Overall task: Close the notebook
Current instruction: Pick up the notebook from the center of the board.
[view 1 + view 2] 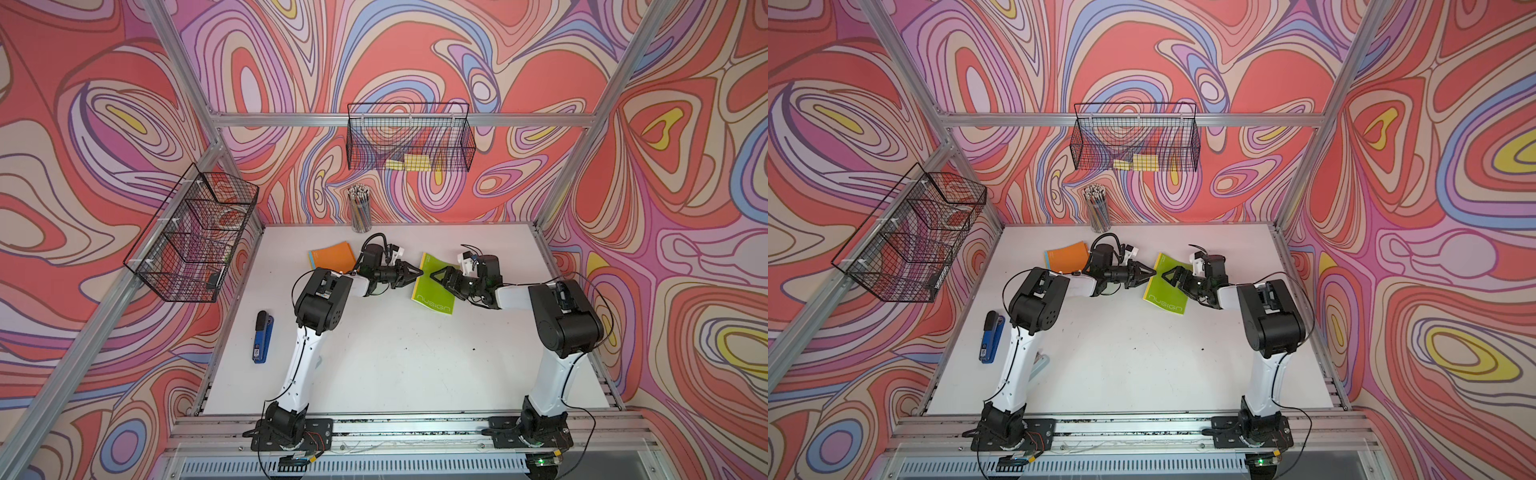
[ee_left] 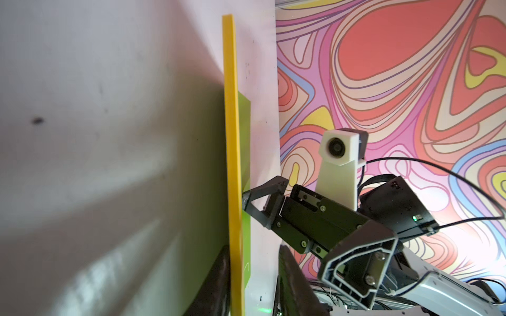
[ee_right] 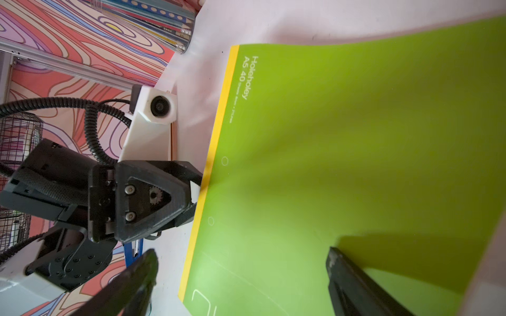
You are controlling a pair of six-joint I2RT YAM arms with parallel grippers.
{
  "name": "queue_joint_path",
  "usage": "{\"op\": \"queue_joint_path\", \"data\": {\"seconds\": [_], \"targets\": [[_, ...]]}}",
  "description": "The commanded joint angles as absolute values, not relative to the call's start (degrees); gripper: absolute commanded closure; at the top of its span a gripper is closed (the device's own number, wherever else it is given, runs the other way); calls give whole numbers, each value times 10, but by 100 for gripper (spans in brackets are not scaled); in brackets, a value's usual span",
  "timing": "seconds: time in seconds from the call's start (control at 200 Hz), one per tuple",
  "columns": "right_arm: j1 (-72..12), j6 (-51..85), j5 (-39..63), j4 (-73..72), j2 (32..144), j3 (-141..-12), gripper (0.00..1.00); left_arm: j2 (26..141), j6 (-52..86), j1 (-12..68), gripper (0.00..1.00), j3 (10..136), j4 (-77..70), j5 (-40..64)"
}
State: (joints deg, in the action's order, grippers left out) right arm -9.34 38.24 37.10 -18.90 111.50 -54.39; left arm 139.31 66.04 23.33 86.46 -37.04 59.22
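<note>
Toward the back edge of the desk (image 1: pixel 395 353), right of its middle, your green notebook (image 1: pixel 430 302) lies flat with its cover down, so the closing looks done. At its yellow spine edge the left pincer (image 1: pixel 419 273) sits narrow; you cannot tell whether it pinches anything. Your right pincer (image 1: pixel 434 275) stands wide over the cover, holding nothing. Only backing both pincers away seems left.

A blue stapler (image 1: pixel 262 337) lies at nine o'clock on the table (image 1: pixel 395 374); a pencil cup (image 1: pixel 360 210) stands near twelve o'clock.
</note>
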Motion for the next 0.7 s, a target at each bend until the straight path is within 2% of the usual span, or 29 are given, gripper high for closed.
{"op": "queue_joint_path", "data": {"seconds": [0.0,0.085,0.17,0.24,0.411,0.696], "targets": [[-97,387,323,-76,1169,-512,2,1394,670,246,72,865,-391,609],[-98,387,324,-77,1167,-512,2,1377,578,253,74,882,-258,596],[-98,388,328,-84,1167,-510,2,1365,483,261,81,907,-127,568],[-98,391,330,-88,1167,-508,2,1363,435,268,81,927,-49,552],[-98,393,334,-101,1166,-503,2,1361,419,271,100,932,-22,537],[-99,366,338,-91,1120,-504,2,1335,361,271,100,938,45,480]]}}
